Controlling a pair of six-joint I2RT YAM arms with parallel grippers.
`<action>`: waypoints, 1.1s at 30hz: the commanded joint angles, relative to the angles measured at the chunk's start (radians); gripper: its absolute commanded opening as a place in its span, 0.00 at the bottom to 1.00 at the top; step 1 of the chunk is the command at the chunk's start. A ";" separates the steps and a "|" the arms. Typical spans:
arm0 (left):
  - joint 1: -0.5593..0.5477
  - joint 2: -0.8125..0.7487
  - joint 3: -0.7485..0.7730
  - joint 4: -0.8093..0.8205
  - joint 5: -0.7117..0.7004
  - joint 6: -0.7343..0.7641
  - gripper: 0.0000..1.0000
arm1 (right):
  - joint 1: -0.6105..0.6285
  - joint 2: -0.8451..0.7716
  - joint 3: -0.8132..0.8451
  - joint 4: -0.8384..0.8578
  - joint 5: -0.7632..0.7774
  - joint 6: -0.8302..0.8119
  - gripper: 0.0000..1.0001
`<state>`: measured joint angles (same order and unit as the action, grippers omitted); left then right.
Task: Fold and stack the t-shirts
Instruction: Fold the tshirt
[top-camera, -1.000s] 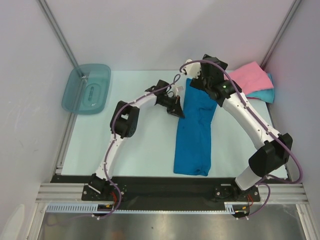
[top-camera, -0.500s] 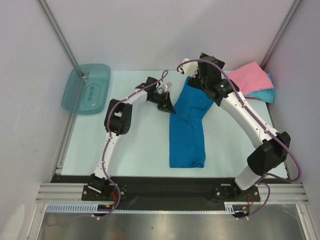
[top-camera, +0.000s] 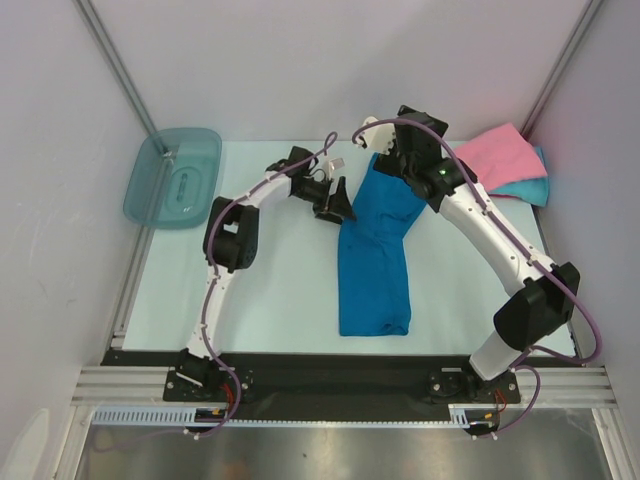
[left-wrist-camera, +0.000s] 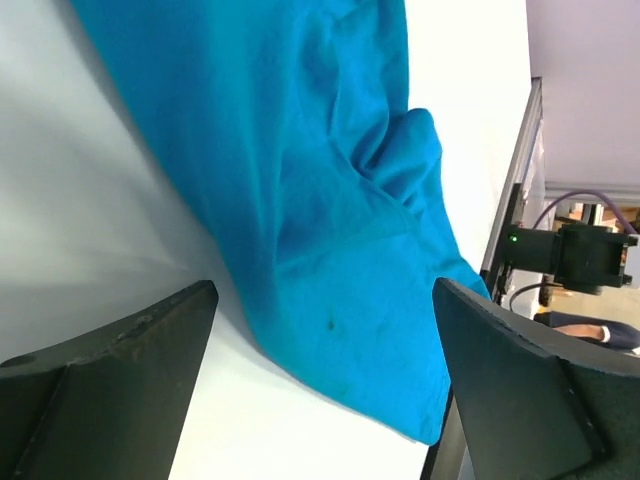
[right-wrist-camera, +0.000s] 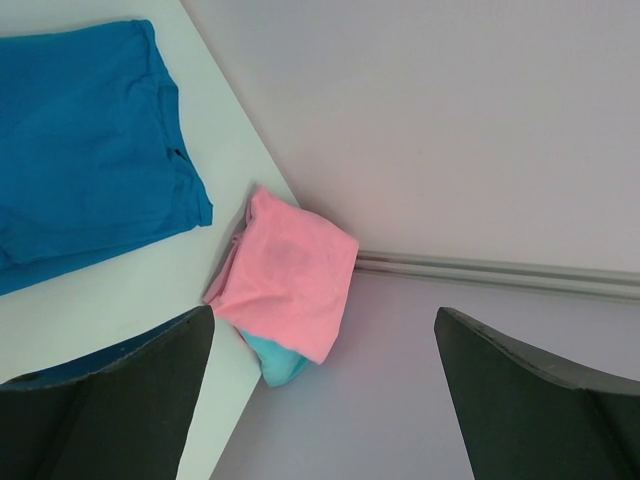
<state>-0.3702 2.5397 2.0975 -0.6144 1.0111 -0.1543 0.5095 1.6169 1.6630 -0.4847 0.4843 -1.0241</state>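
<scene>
A pale table (top-camera: 280, 290) fills the floor of a white-walled booth with metal posts in the far corners. A see-through teal bin (top-camera: 173, 178) stands at the upper left of the table. A deep blue shirt (top-camera: 378, 255) lies right of centre as a long, slightly bent strip running from the near edge toward the upper right. In the upper right corner a folded pink shirt (top-camera: 500, 152) rests on a turquoise shirt (top-camera: 530, 188).

The left arm rises from the lower left, bends at its elbow and reaches right. The left gripper (top-camera: 338, 205) sits at the left edge of the blue shirt's upper part, fingers spread wide with nothing between them. The right arm arches from the lower right up over the strip's far end. The right gripper (right-wrist-camera: 320, 390) is also spread wide and empty.
</scene>
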 joint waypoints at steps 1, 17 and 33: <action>0.020 -0.016 -0.024 -0.050 -0.163 0.104 1.00 | 0.006 0.001 0.046 0.041 0.022 -0.025 1.00; -0.013 0.033 0.147 0.235 -0.301 -0.013 1.00 | 0.011 0.012 0.060 0.052 0.036 -0.034 1.00; 0.056 -0.659 -0.277 0.533 -1.122 0.563 1.00 | -0.299 0.199 0.081 -0.175 -0.251 0.441 0.89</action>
<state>-0.3374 2.0369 1.8164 -0.2325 0.1749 0.1902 0.2329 1.7664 1.6749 -0.6018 0.3416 -0.7265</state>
